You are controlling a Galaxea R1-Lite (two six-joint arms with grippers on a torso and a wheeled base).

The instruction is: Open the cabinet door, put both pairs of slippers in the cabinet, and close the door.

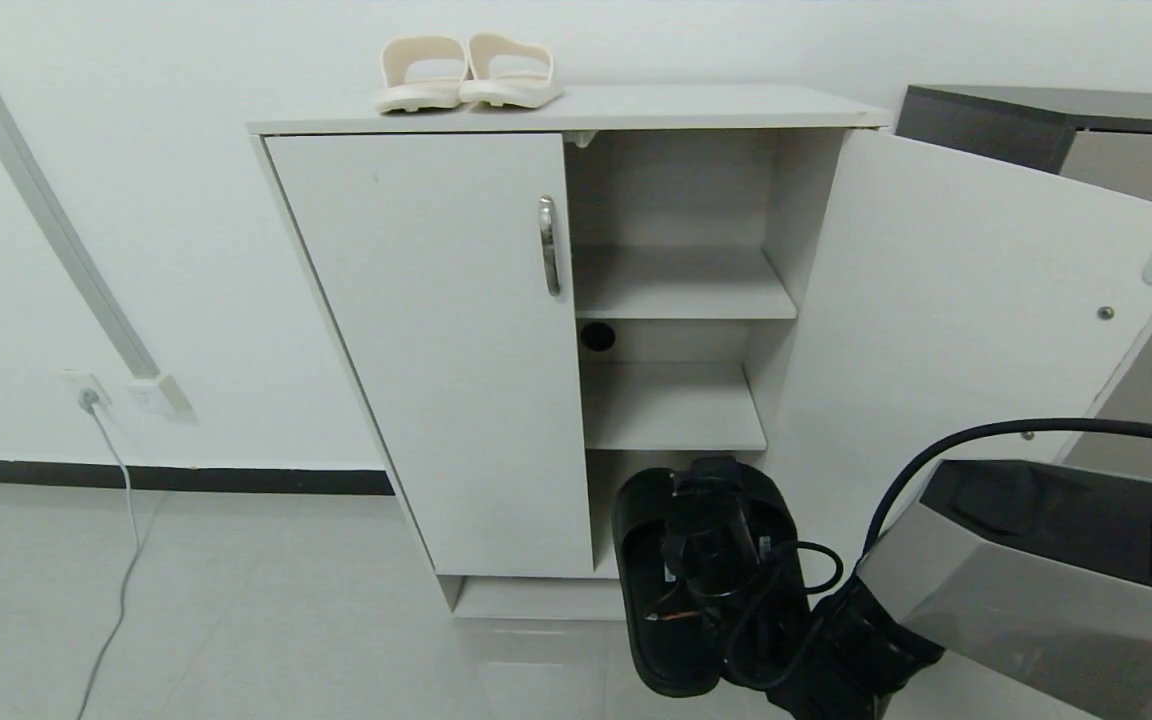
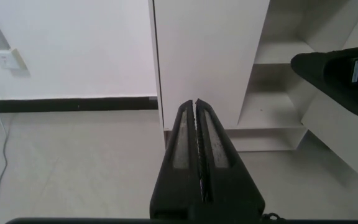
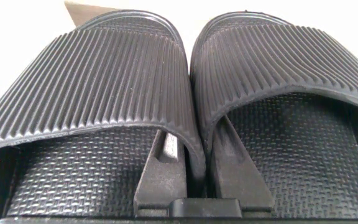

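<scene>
White wall (image 1: 136,200), grey floor (image 1: 236,620) — cabinet door (image 1: 936,330) open.

Right door (image 1: 946,330) stands swung wide, so your way into the right half of the cabinet (image 1: 636,105) is open. There's room above the upper shelf (image 1: 681,285) and the middle shelf (image 1: 671,405), across their full width. The bottom bay's mouth is partly blocked by the black slippers (image 1: 651,620), clamped in the right gripper (image 3: 194,143). Left door (image 1: 426,350) is closed, its handle (image 1: 548,245) proud at the opening's edge. A grey unit (image 1: 1056,120) sits behind the open door. The floor on your left gives wide passage; a cable (image 1: 121,580) trails across it.
</scene>
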